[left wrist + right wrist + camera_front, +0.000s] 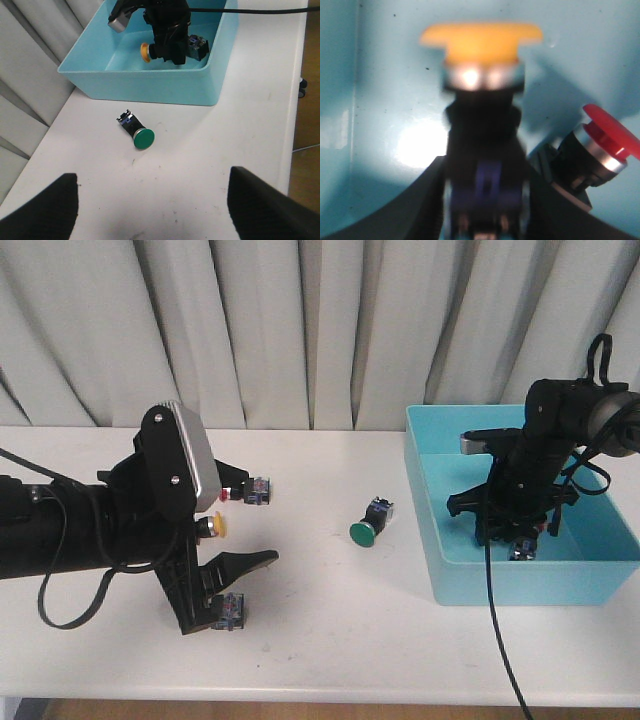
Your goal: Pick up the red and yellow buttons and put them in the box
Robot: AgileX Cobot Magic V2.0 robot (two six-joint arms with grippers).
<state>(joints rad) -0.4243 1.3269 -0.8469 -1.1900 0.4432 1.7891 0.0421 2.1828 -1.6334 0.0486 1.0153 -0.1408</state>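
The turquoise box (520, 580) stands at the right of the table. My right gripper (510, 532) is down inside it, letting go of a yellow button (482, 35), close above the box floor (385, 75). A red button (610, 137) lies on the floor beside it. My left gripper (245, 520) is open and empty, high over the table at the left. Near it lie a red button (250, 490) and a yellow button (215, 527). In the left wrist view the open fingers (265, 205) frame bare table.
A green button (368, 525) lies on its side between the arms, also in the left wrist view (139, 132). Another button body (228, 610), its cap hidden, lies under the left arm. Curtains hang behind the table.
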